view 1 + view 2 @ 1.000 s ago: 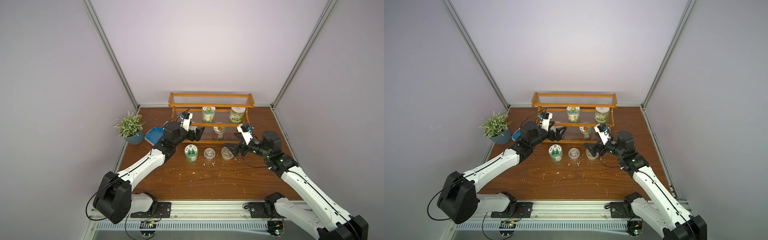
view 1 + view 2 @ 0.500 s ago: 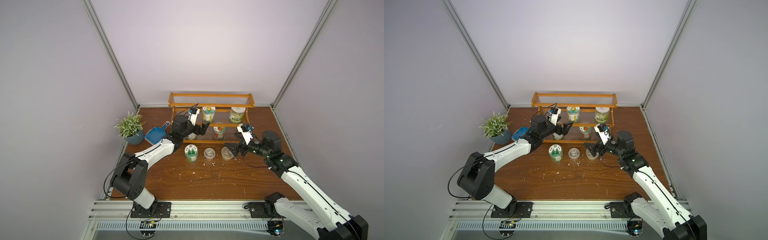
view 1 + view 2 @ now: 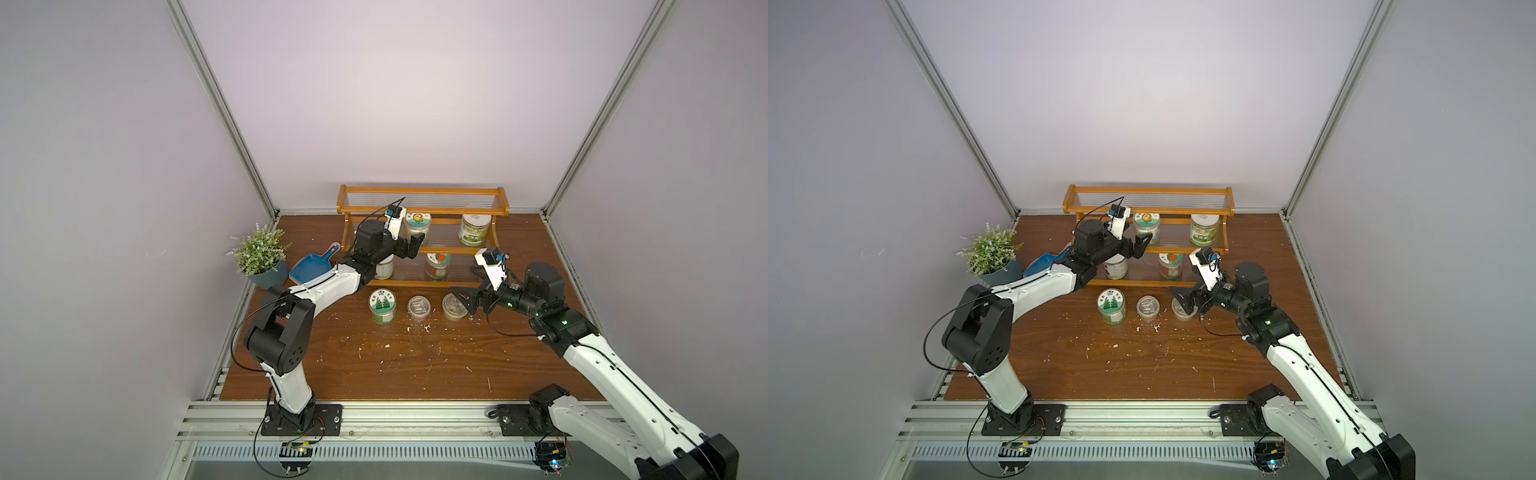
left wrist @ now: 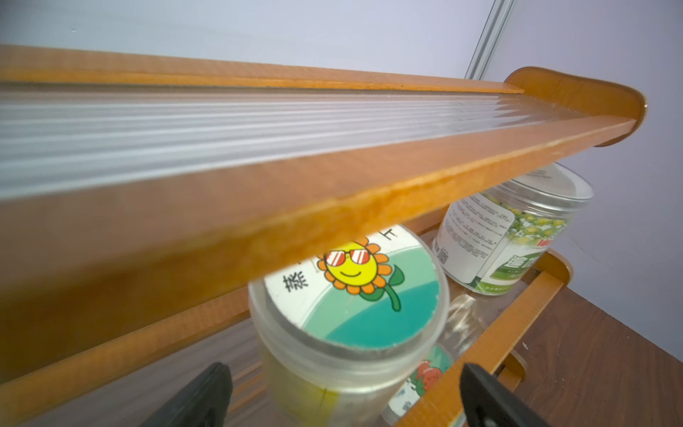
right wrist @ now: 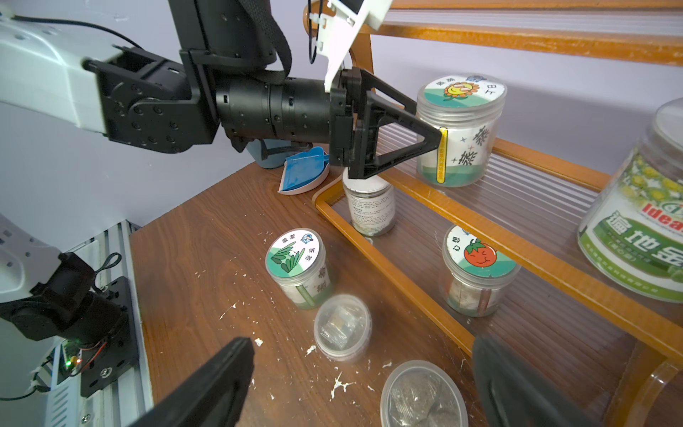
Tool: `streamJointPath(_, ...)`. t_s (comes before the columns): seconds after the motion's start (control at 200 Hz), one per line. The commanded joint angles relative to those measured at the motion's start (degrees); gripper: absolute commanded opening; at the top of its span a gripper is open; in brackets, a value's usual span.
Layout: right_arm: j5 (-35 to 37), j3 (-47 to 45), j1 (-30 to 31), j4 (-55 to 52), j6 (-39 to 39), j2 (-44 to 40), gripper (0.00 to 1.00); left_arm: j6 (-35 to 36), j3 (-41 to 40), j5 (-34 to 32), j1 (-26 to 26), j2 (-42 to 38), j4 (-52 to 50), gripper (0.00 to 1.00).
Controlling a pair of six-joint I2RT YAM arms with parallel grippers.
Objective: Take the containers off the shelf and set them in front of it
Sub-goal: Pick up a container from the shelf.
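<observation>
Orange wooden shelf (image 3: 457,210) stands at back of table (image 3: 415,374), by rear wall. Mid tier holds sunflower-lid jar (image 3: 417,226) and, to its R, big white-lid jar (image 3: 473,230) w/ green label. Bottom tier holds tomato-lid jar (image 3: 438,266) plus small white-lid jar (image 3: 384,268), partly hidden behind L arm (image 3: 328,286). On table in front of shelf, in a row: leaf-lid jar (image 3: 382,306), clear cup (image 3: 419,306), 2nd clear cup (image 3: 454,307).

L gripper (image 4: 343,369) is at mid tier, jaws spread wide right in front of sunflower-lid jar — not clamped; can't tell if a finger touches it. L arm: elbow folded high near its base, forearm stretched fwd to shelf.

R gripper (image 5: 358,355) gapes wide w/ nothing in it — high over 2nd clear cup, aimed across toward L arm. R arm (image 3: 615,370) reaches in from front-R.

Plant pot (image 3: 266,274) & blue dustpan (image 3: 309,270) sit L of shelf.
</observation>
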Motion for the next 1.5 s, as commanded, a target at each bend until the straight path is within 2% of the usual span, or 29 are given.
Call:
streamJointPath(0.0,1.27,0.88,-0.28,0.19,-0.84,-1.36,0.99,-0.12,3.21,0.45,0.53,1.94,1.47,0.99)
streamJointPath(0.716,1.54,1.15,-0.41,-0.77,-1.28,-1.22,0.99,-0.21,13.52,4.77,1.25,10.8,0.86,0.99)
streamJointPath(1.091,0.75,1.26,-0.55,0.39,-1.1,0.04,0.99,2.14,13.81,3.67,1.21,10.39,-3.55,0.91)
streamJointPath(1.491,0.4,0.68,-0.64,0.96,-0.75,0.13,0.99,2.21,8.77,2.36,1.19,3.85,-2.76,0.87)
